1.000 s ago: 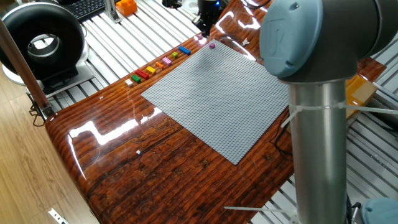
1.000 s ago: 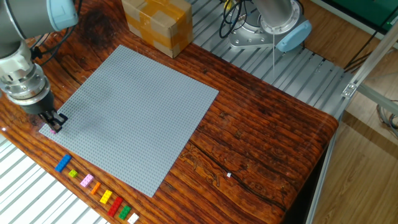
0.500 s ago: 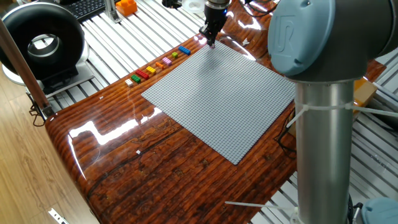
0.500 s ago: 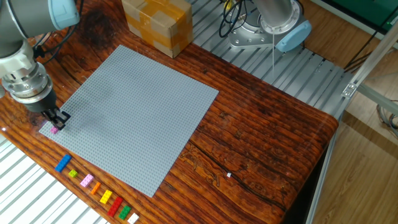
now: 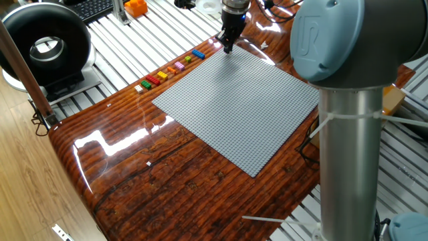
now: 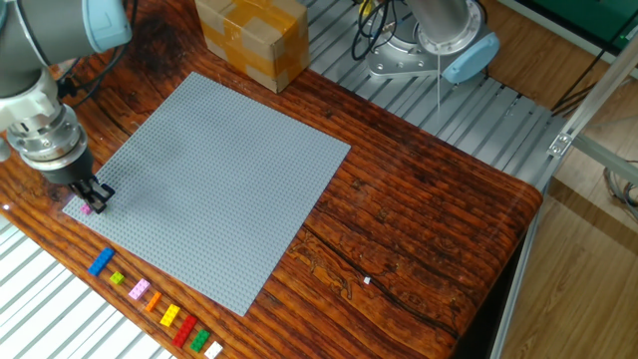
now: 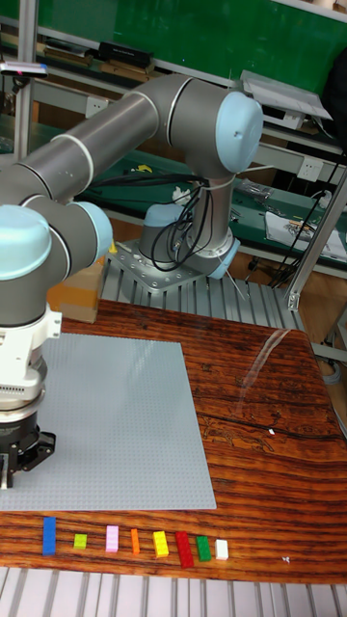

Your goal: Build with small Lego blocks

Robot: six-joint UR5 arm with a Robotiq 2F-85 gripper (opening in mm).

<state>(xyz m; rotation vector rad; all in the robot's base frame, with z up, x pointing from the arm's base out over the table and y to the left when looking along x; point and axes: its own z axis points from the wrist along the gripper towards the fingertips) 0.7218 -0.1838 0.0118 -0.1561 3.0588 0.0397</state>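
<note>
At the baseplate's (image 6: 214, 179) corner nearest the blue brick (image 6: 101, 261), the gripper (image 6: 92, 199) stands with its fingers down on the studs, and a pink brick (image 6: 87, 208) shows right at their tips. Whether the fingers clamp that brick or merely touch it, I cannot tell. No brand, label or writing can be read in any view but the "UR" logo on the arm's blue joint cap.

The other fixed view alone shows that pink brick. In one fixed view the gripper (image 5: 227, 45) covers it, and in the tall fixed view the gripper (image 7: 19, 458) is cut by the picture's left edge.

Half a second ago the gripper stood at almost the same corner spot; it has shifted only slightly, and the pink brick has stayed under its tips. A second ago one fixed view showed that brick free beside the fingers.

Off the baseplate's near edge lies the row of bricks (image 7: 135, 541) on the wooden table (image 6: 429, 209): blue (image 7: 49, 535), yellow-green, pink, orange, yellow, red, green, white (image 7: 222, 549). None has moved.

Beyond the baseplate's far corner sits a cardboard box (image 6: 251, 35).
</note>
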